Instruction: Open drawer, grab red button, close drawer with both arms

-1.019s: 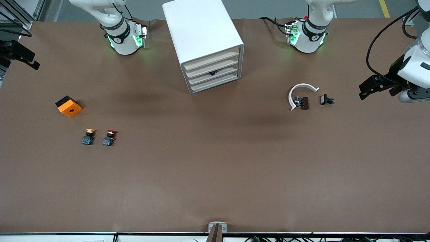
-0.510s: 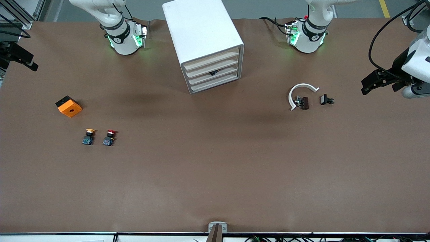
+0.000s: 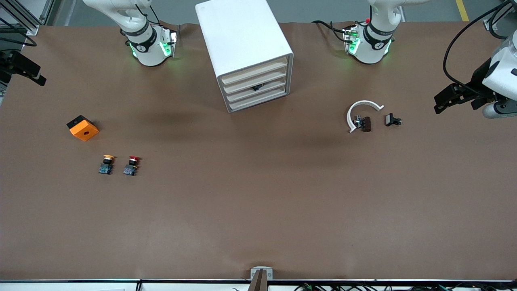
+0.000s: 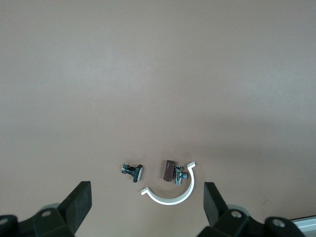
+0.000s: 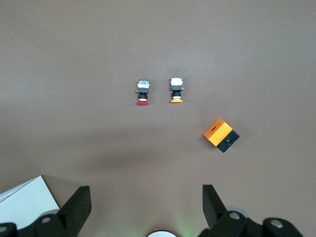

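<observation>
The white drawer cabinet (image 3: 245,44) stands between the two arm bases, its several drawers (image 3: 255,87) all pushed in. The red-capped button (image 3: 131,165) (image 5: 143,92) lies on its side on the table toward the right arm's end, beside a yellow-capped one (image 3: 106,164) (image 5: 176,89). My right gripper (image 3: 37,76) (image 5: 146,205) hangs open and empty over the table edge at that end. My left gripper (image 3: 439,103) (image 4: 146,203) is open and empty over the left arm's end.
An orange cube with a hole (image 3: 83,128) (image 5: 221,135) lies farther from the front camera than the buttons. A white C-shaped clamp (image 3: 360,111) (image 4: 170,196), a brown part (image 3: 366,123) and a small black part (image 3: 392,120) (image 4: 133,171) lie near the left gripper.
Over the second the left gripper drew back a little toward the table's end and rose. The right gripper slid slightly outward at its edge. Both stayed open.
</observation>
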Robot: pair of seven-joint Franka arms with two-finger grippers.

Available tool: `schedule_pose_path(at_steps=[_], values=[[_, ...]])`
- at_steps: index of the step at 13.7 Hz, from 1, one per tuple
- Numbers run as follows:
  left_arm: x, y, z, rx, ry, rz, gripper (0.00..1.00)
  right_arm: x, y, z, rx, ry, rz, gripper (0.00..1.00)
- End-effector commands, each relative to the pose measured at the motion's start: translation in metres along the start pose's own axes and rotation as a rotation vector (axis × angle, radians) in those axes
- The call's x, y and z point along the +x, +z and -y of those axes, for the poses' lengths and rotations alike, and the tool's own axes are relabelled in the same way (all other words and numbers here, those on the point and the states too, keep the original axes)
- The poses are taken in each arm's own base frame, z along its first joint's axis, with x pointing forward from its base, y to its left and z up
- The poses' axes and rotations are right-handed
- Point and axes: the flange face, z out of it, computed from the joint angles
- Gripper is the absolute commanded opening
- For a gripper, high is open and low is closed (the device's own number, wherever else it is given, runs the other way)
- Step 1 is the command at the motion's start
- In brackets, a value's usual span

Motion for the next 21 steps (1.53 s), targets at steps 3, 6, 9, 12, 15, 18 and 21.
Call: schedule_pose_path(at_steps=[3, 6, 9, 12, 15, 18, 21], values=[[0.0015, -0.0026, 0.0003, -0.011, 0.018, 0.010, 1.00, 0.0021, -0.0048, -0.0007, -0.003, 0.007, 0.004, 1.00], [0.0019, -0.0032, 0.0028, -0.036, 0.007, 0.013, 1.00, 0.0027, -0.0041, -0.0009, -0.004, 0.007, 0.006, 1.00], [0.0025, -0.0067, 0.0052, -0.031, 0.004, 0.004, 1.00, 0.0025, -0.0040, -0.0009, -0.004, 0.007, 0.007, 1.00], [0.0026, -0.0080, 0.0061, -0.024, -0.001, 0.002, 1.00, 0.0025, -0.0040, -0.0009, -0.004, 0.009, 0.007, 1.00], [0.0026, -0.0080, 0.0061, -0.024, -0.001, 0.002, 1.00, 0.0025, -0.0040, -0.0009, -0.004, 0.007, 0.007, 1.00], [0.0032, -0.0080, 0.0057, -0.027, -0.002, 0.001, 1.00, 0.0022, -0.0037, -0.0009, -0.004, 0.009, 0.011, 1.00], [0.0051, 0.0015, 0.0042, -0.028, -0.014, 0.021, 1.00, 0.0025, -0.0043, -0.0024, -0.004, 0.010, 0.011, 1.00]])
